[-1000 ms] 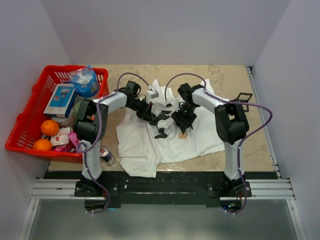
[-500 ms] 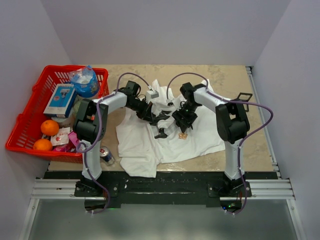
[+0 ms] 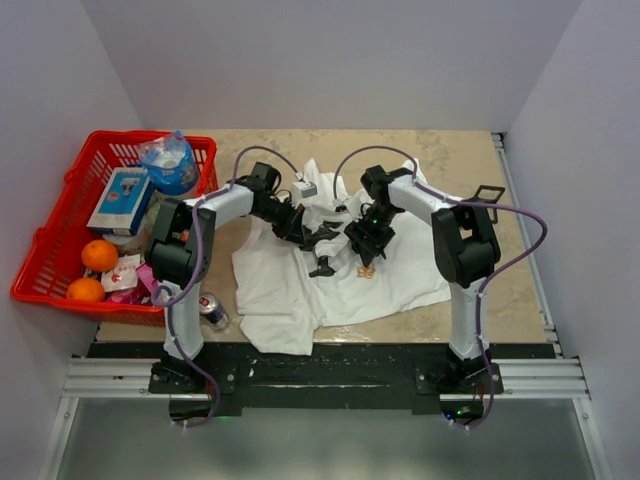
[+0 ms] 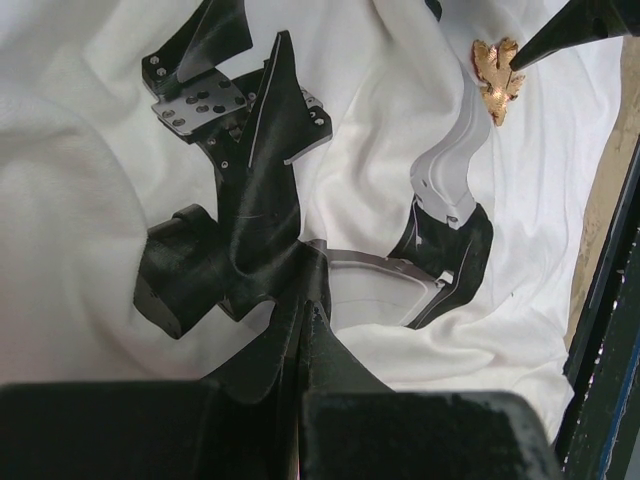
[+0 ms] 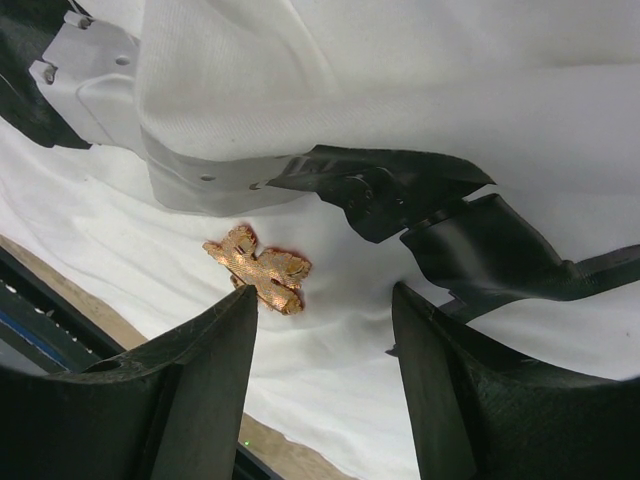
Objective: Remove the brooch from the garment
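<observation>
The garment (image 3: pixel 300 290) is a white T-shirt with a black print, lying rumpled on the table. The brooch (image 5: pixel 258 270) is a small tan-orange piece on the white cloth, also seen as the brooch (image 3: pixel 366 270) and the brooch (image 4: pixel 497 75). My right gripper (image 5: pixel 325 295) hovers open just over the cloth. Its left fingertip (image 5: pixel 240 305) touches the brooch's lower edge, and the brooch lies partly in line with the gap. My left gripper (image 4: pixel 305 315) is shut, its tips against the black print (image 4: pixel 250 220) to the brooch's left. Whether a fold is pinched does not show.
A red basket (image 3: pixel 40 270) at the left holds two oranges (image 3: pixel 99 254), a box and a bottle. A drink can (image 3: pixel 212 310) lies by the left arm's base. A small black frame (image 3: pixel 487 192) sits right of the shirt. Walls enclose the table on three sides.
The right wrist has edged slightly, keeping its open fingers at the brooch. The left arm has not moved.
</observation>
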{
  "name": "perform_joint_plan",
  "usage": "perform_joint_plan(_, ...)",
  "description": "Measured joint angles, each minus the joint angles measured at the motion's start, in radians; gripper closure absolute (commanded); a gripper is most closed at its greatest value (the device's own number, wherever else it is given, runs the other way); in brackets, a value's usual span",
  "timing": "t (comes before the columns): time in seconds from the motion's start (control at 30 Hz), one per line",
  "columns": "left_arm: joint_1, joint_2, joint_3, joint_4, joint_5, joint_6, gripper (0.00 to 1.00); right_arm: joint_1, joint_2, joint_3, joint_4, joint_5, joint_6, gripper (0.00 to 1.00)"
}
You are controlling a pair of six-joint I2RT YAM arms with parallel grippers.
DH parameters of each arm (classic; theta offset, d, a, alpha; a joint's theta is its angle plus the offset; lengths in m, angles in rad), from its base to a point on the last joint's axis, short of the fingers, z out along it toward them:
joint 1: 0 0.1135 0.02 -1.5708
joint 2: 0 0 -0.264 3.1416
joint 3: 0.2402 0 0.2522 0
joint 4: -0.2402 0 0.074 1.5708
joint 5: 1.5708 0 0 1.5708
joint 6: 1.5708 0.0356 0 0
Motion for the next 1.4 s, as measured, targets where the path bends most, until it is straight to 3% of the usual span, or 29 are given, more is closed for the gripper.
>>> perform_joint_plan(1.4,0.0,-0.006,-0.014,0.001,-0.007,0.0,1.0,0.074,-0.02,-0.03,0.044,0.151,0.054,0.4)
